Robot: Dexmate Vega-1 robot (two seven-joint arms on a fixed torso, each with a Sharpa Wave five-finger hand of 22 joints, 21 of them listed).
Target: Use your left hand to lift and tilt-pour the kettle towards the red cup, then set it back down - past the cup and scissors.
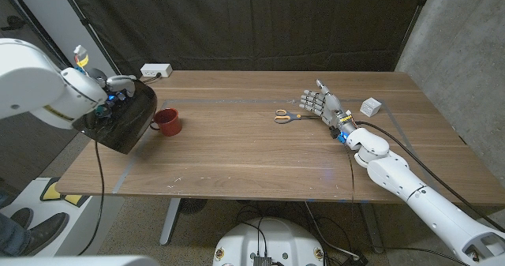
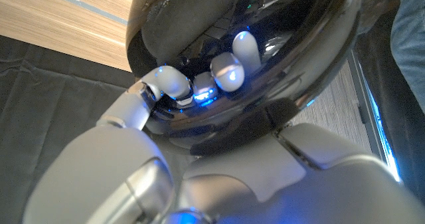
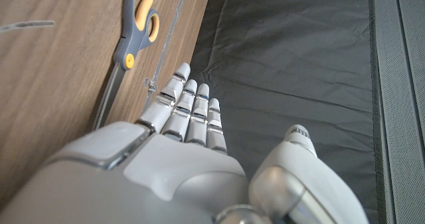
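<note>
At the left of the frame your left hand grips the black kettle tilted toward the red cup, so treat its glossy, probably weighty shell as slippery and keep your fingers wrapped at the handle.

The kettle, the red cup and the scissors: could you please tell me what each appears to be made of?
Kettle: glossy black, probably plastic or enamelled metal; the left wrist view shows sharp reflections on it.
Red cup: opaque red with a slight sheen, perhaps ceramic or plastic; too small to tell.
Scissors: dull grey metal blades, grey and orange handles that look like moulded plastic.
</note>
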